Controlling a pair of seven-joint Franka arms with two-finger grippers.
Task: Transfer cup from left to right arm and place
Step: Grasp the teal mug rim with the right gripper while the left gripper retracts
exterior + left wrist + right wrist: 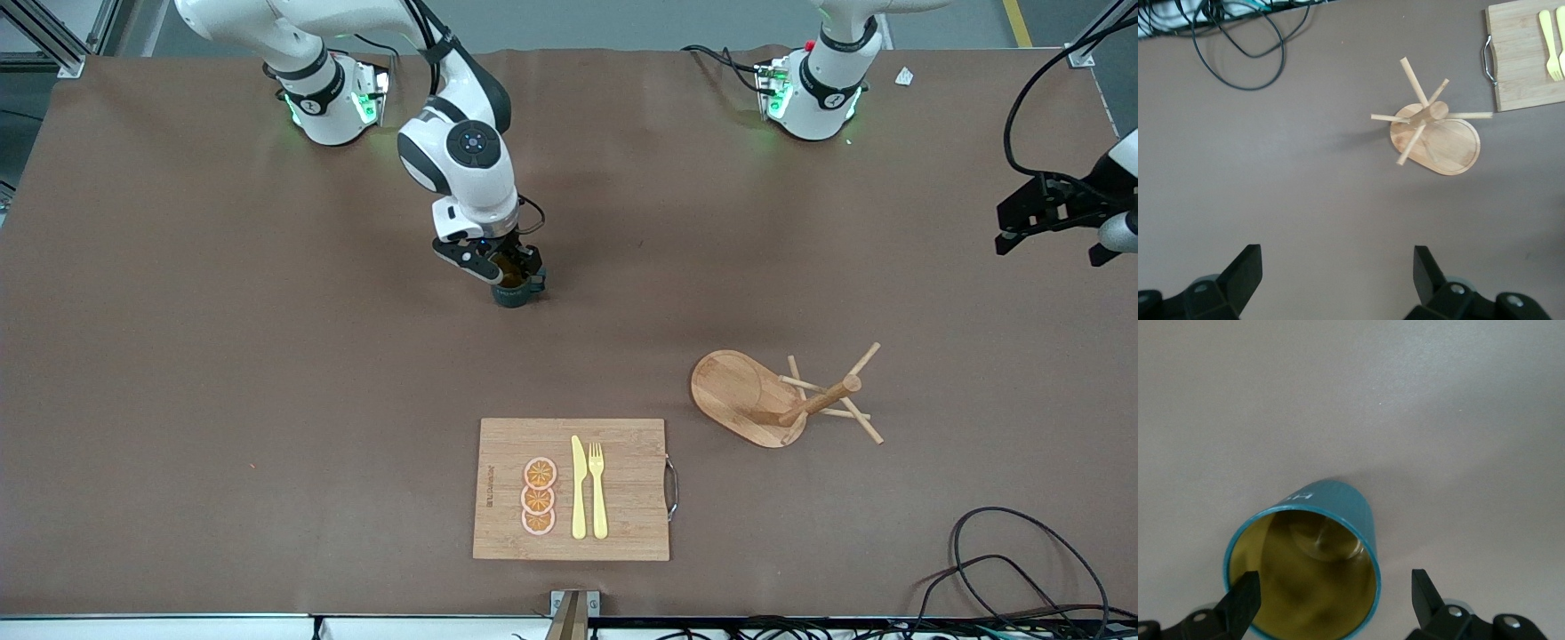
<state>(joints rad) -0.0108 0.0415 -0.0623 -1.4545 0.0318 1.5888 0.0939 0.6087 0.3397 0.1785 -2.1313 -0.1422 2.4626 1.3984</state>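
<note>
Black fingers (1245, 600) of the right hand (1335, 603) stand parted around one wall of the cup (1305, 567): one finger dips just inside the yellowish-gold mouth, the other hangs outside, clear of the teal wall. We read this hand as about to grip, with no pinch on the rim yet. In the front view the right hand (502, 267) sits low over the cup (518, 289), which stands upright on the table (222, 373) near its middle, somewhat toward the edge where the arm bases stand. A straddle of the rim is the natural way to carry a mug from above, and we judge that the cup is about to be gripped here, open end up.

Moving outward, the left hand (1338, 273) hangs empty with its fingers spread wide, waiting over the table at the left arm's end (1013, 236). Below it lies the wooden peg rack (1435, 137), untouched. At the camera-side edge sits a bamboo cutting board (622, 524) with orange slices (539, 496), a yellow knife (579, 489) and a fork (597, 489).
</note>
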